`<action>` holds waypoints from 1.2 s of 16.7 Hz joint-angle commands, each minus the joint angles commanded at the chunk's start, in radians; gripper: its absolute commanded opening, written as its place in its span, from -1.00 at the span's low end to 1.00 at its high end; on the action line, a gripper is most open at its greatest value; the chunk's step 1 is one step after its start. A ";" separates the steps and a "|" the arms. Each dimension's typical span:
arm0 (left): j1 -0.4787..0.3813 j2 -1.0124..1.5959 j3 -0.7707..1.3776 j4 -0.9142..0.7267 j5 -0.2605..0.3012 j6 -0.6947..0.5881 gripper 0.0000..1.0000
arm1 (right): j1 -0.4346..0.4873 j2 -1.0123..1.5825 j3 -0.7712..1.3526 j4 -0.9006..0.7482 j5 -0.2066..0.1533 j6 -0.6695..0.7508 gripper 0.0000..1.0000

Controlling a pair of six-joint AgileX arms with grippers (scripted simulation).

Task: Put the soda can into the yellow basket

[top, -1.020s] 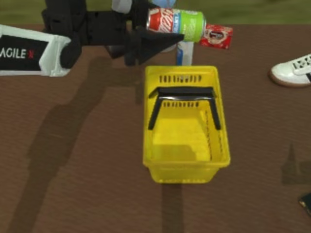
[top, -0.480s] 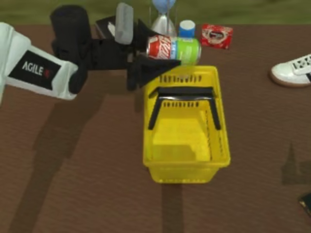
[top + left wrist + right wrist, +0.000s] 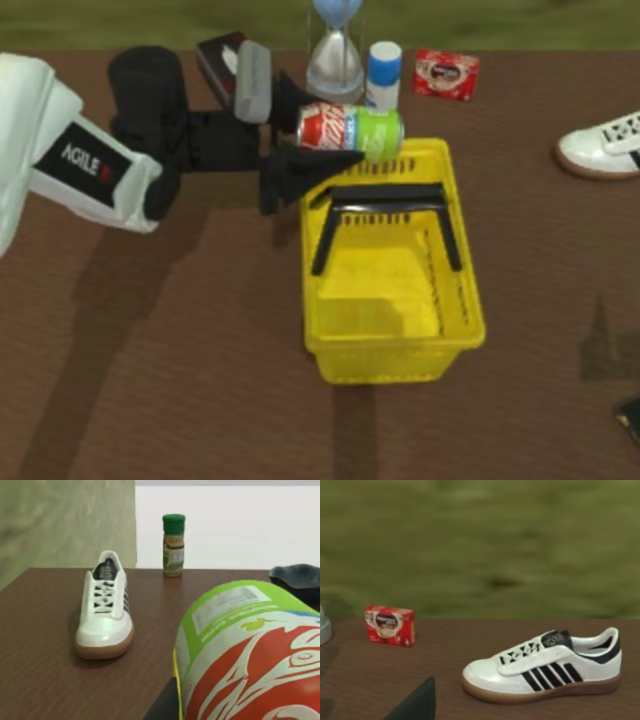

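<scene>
Top view: the left tool [image 3: 330, 145] holds the soda can [image 3: 350, 129] lying sideways, its dark fingers clamped on the red end while the green end points toward the desk's right. The can hangs over the far rim of the yellow basket [image 3: 395, 350], not yet over the open middle. Behind it on the desk [image 3: 150, 380] stand an hourglass [image 3: 334, 55] and a blue-and-white tube [image 3: 383, 72], with a red packet [image 3: 447, 74] farther right and a white sneaker [image 3: 600, 145] near the right edge. The right arm is out of this view.

My judgement of the risk: released here, the can could strike the rim or the folded black handles [image 3: 385, 205] and roll off behind the basket toward the tube and hourglass. Pushing low could also nudge the light basket along the desk.

Left wrist view: the can [image 3: 250, 655] fills the near corner, label up close. Beyond it lie the sneaker [image 3: 104, 612] and a green-capped spice jar [image 3: 173, 545] on brown wood-grain desk [image 3: 40, 670], against a pale wall.

Right wrist view: the sneaker [image 3: 545, 667] and the red packet [image 3: 390, 625] sit on the same brown surface before a blurred olive backdrop; whether the right tool is wide or narrow I cannot tell
</scene>
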 joint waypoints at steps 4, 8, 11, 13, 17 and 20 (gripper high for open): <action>0.000 0.000 0.000 0.000 0.000 0.000 -0.25 | 0.000 0.000 0.000 0.000 0.000 0.000 1.00; 0.000 0.000 0.000 0.000 0.000 0.000 0.36 | 0.000 0.000 0.000 0.000 0.000 0.000 1.00; 0.000 0.000 0.000 0.000 0.000 0.000 0.81 | 0.000 0.000 0.000 0.000 0.000 0.000 1.00; 0.000 0.000 0.000 0.000 0.000 0.000 1.00 | 0.000 0.000 0.000 0.000 0.000 0.000 1.00; 0.000 0.000 0.000 0.000 0.000 0.000 1.00 | 0.000 0.000 0.000 0.000 0.000 0.000 1.00; 0.000 0.000 0.000 0.000 0.000 0.000 1.00 | 0.000 0.000 0.000 0.000 0.000 0.000 1.00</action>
